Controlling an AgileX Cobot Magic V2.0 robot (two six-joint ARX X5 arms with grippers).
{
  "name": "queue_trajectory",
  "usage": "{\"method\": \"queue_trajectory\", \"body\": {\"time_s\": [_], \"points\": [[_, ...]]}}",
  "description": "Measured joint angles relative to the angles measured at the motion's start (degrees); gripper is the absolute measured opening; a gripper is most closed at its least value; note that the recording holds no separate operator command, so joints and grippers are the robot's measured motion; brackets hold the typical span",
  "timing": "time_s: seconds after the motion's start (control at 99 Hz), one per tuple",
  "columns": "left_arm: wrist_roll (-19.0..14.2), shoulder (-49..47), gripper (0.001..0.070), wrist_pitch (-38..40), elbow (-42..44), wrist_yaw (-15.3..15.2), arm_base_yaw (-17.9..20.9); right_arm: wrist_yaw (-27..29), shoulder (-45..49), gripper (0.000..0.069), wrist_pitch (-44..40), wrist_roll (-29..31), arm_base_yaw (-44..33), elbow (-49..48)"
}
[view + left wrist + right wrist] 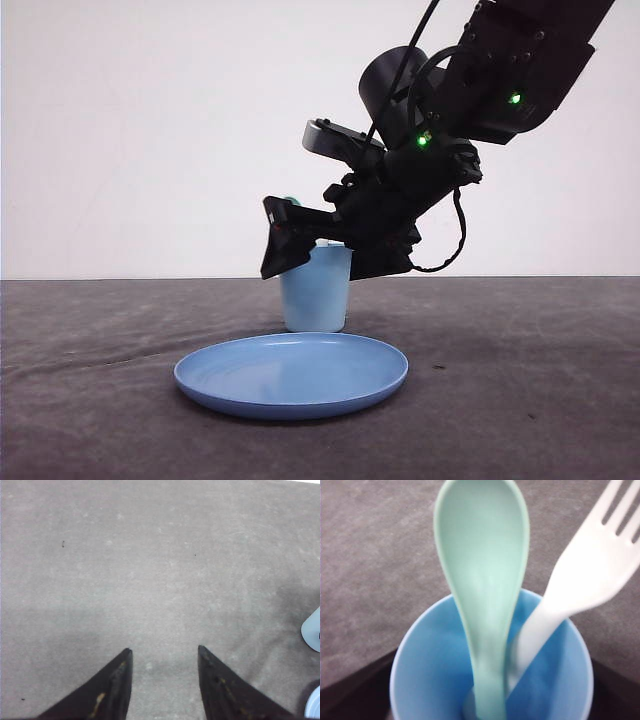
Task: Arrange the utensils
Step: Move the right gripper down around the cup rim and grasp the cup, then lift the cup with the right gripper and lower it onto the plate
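Right pincer: I reach in from the right at a slant, my fingers on either side of the cup's upper part. In the front view one of my tips sits at the rim on the cup's left side. Whether I am wide, narrow or gripping something, I cannot tell; the right wrist view shows dark shapes on either side of the cup, with the tips out of frame.

Left pincer: Spread wide, holding nothing, over bare worktop to the left of the cup. I judge it parked there so it stays out of my right arm's way.

Spoon: Mint green, standing in the cup handle-down, its oval bowl rising above the rim. It leans against the inner wall, which is what keeps it upright.

Fork: White, also handle-down in the cup, beside the spoon. It slants outward, tines well above the rim.

Cup: Light blue, upright on the worktop, directly behind the plate. Its depth holds both handles, so I judge it to be the collecting vessel.

Plate: Round, blue, flat on the worktop in front of the cup, nothing on it.

Worktop: Dark grey, matt.

Task standing: Both utensils are in the cup; I judge the sorting essentially complete, with my right arm needing only to lift clear without catching the spoon bowl.
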Motion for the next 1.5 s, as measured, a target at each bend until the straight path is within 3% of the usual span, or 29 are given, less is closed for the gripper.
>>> {"method": "queue_trajectory", "body": {"time_s": [0.101,0.313,0.495,0.899,1.212,1.505], "points": [[0.0,0.0,0.024,0.0,0.0,0.0,0.0,0.0,0.0,0.0522,0.0,0.0,0.0,0.0],[0.0,0.0,0.024,0.0,0.0,0.0,0.0,0.1,-0.1,0.0476,-0.3,0.0,0.0,0.0],[0.0,0.0,0.024,0.0,0.0,0.0,0.0,0.0,-2.8,0.0471,-3.8,0.0,0.1,0.0],[0.1,0.0,0.024,0.0,0.0,0.0,0.0,0.3,-18.9,0.0468,-17.2,-0.1,2.6,0.0],[0.7,0.0,0.024,0.0,0.0,0.0,0.0,4.5,-30.7,0.0468,-17.7,-0.2,7.8,-7.3],[0.7,0.0,0.024,0.0,0.0,0.3,0.0,6.1,-32.2,0.0468,-15.9,-0.2,12.6,-15.7]]}}
